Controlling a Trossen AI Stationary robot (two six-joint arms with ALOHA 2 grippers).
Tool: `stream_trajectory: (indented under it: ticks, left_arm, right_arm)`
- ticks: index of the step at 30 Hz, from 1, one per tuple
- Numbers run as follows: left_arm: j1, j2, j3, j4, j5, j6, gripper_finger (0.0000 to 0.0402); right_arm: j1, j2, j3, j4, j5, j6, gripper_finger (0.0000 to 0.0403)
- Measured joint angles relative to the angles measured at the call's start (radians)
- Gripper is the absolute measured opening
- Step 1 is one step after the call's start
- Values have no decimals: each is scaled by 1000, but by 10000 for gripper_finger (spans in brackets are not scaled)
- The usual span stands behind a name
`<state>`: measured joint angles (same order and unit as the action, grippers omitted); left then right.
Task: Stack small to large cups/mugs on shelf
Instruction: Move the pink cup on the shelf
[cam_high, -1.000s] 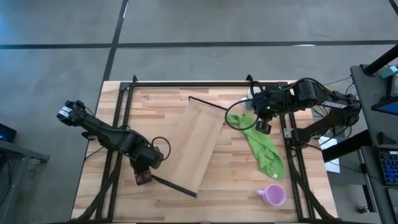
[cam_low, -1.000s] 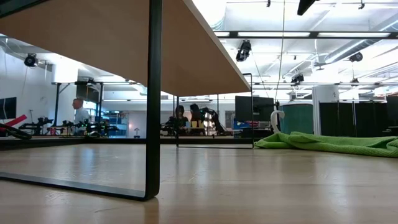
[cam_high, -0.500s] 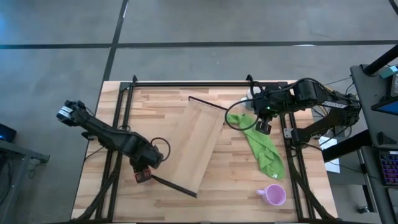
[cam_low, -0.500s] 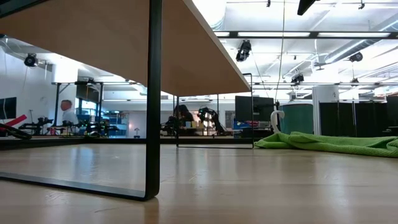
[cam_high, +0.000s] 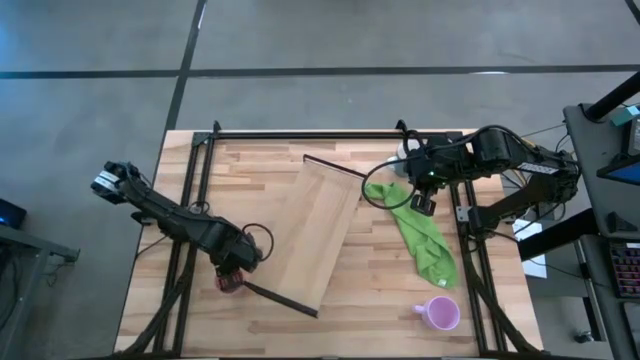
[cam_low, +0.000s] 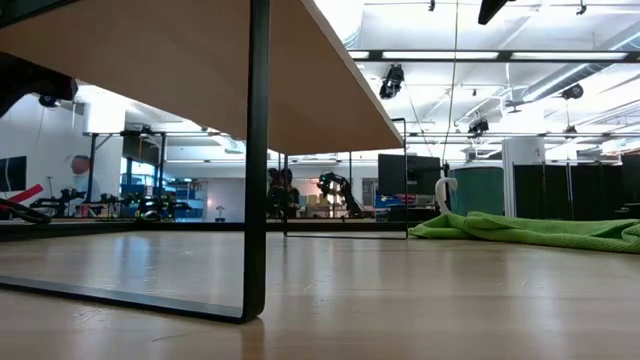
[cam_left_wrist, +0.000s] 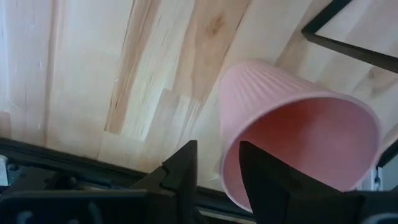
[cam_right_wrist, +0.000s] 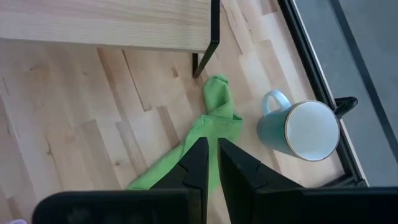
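The salmon-pink ribbed cup (cam_left_wrist: 292, 137) stands at the table's near left (cam_high: 230, 284), beside the shelf's near leg. My left gripper (cam_left_wrist: 217, 149) is open at its rim, one finger inside the mouth and one outside. The light-wood shelf (cam_high: 320, 235) stands slantwise mid-table on thin black legs (cam_low: 257, 180). The lilac mug (cam_high: 440, 313) sits at the near right. The pale mug (cam_right_wrist: 305, 130) sits at the far right, next to my right gripper (cam_right_wrist: 211, 146), which hovers shut over a green cloth (cam_right_wrist: 199, 146). My left gripper straddles the cup's wall at the rim (cam_left_wrist: 222, 163), one finger (cam_left_wrist: 267, 180) inside the mouth and the other (cam_left_wrist: 180, 171) outside. The jaws stand apart. I cannot tell whether either finger touches the wall.
The green cloth (cam_high: 425, 240) lies in a long strip right of the shelf, between the pale mug (cam_high: 408, 150) and the lilac mug. A black metal frame (cam_high: 200, 200) runs along the table's left, far and right sides. Bare wood lies near the front edge.
My left gripper has opened its fingers around the salmon cup's rim. In the low view the shelf's near black leg has shifted a little toward the table's right, and part of the left arm has come into view at the left.
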<state>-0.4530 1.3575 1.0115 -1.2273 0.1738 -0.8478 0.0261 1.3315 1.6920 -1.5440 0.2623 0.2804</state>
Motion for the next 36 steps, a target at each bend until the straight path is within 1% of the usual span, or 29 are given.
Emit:
stream_trajectory:
  ticks: [2,4,8,9,18,21,23,26,36]
  left_arm:
    - [0,2,-8,4,0,-2,98]
    - [0,3,-11,6,0,-3,81]
    - [2,3,-22,3,0,-5,18]
    - [2,3,-23,-5,0,-10,10]
    - [18,-12,-15,-134,-2,24,1]
    - [39,-24,-15,-172,-40,34,1]
    - [59,-37,-15,-176,-87,47,0]
    - [113,-62,-16,-179,-162,45,0]
    - [368,-174,-28,-207,-272,47,0]
  right_arm:
    - [0,0,0,0,0,0,28]
    - [0,0,0,0,0,0,28]
    - [0,0,0,2,0,0,28]
    - [0,0,0,2,0,0,28]
    - [0,0,0,6,0,-1,28]
    - [0,0,0,6,0,-1,28]
    - [0,0,0,7,0,-1,28]
    - [0,0,0,8,0,0,28]
    - [0,0,0,8,0,60,28]
